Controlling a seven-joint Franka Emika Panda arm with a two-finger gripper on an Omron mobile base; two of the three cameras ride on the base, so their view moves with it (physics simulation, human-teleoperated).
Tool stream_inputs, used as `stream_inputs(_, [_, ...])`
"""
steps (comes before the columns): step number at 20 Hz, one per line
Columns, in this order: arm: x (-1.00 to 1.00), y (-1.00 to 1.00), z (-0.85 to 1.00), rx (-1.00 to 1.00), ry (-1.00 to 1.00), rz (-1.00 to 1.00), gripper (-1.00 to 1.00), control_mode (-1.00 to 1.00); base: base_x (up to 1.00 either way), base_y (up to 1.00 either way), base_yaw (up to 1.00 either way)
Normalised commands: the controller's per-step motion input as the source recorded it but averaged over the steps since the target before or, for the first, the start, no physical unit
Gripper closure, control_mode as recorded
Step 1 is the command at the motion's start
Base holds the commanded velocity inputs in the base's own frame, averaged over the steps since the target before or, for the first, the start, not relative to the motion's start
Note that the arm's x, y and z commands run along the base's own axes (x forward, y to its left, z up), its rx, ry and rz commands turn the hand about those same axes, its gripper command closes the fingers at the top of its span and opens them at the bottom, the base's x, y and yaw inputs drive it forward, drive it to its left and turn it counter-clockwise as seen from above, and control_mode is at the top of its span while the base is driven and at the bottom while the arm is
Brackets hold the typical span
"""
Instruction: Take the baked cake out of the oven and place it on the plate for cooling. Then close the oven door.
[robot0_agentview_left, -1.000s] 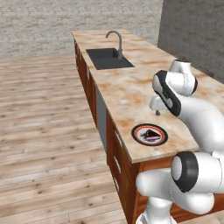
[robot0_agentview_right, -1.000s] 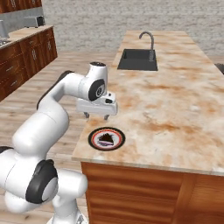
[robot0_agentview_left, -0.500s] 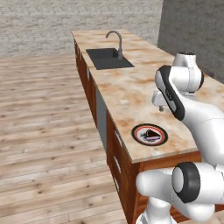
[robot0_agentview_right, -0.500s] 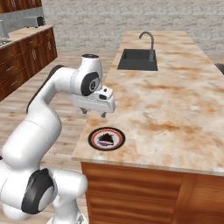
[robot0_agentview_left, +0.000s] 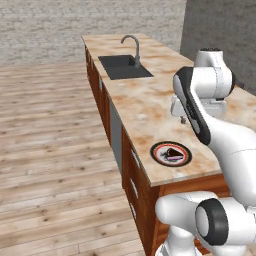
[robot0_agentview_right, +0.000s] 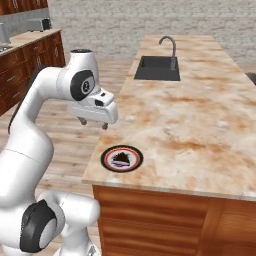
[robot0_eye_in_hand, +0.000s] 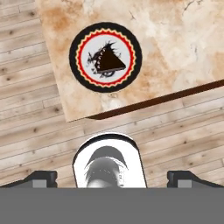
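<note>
The jaws (robot0_eye_in_hand: 111, 177) stand spread wide and hold nothing; in the hand view their two dark tips sit at the lower left and lower right of the frame, far apart, with plank floor behind them. In the right base view the jaws (robot0_agentview_right: 93, 124) hang in the air at centre left of the frame, above the bench edge and up and to the left of the plate, clear of it. The plate (robot0_eye_in_hand: 105, 57) lies in the upper middle of the hand view, well above the tips and between their lines, flat on the marbled bench (robot0_eye_in_hand: 175, 48) near its corner. On its centre rests a dark triangular slice of cake (robot0_eye_in_hand: 110, 62). In the left base view the plate (robot0_agentview_left: 171, 153) sits at lower centre right, close to the near end of the bench, with the jaws (robot0_agentview_left: 183, 119) above it, partly hidden by the arm. Farther along the bench, toward the top of the frame, a dark sink (robot0_agentview_right: 157, 68) with a curved tap (robot0_agentview_right: 170, 44) is set in.
</note>
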Motion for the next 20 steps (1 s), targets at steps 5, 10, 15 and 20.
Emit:
stream_inputs(5, [-0.45, 0.28, 0.26, 0.00, 0.00, -0.09, -1.00, -1.00, 0.00, 0.00, 0.00])
stream_inputs(10, [-0.19, 0.12, 0.05, 0.00, 0.00, -0.06, -1.00, -1.00, 0.00, 0.00, 0.00])
stream_inputs(15, [-0.34, -0.02, 0.00, 0.00, 0.00, 0.00, -1.00, -1.00, 0.00, 0.00, 0.00])
stream_inputs(20, [-0.50, -0.02, 0.00, 0.00, 0.00, 0.04, -1.00, -1.00, 0.00, 0.00, 0.00])
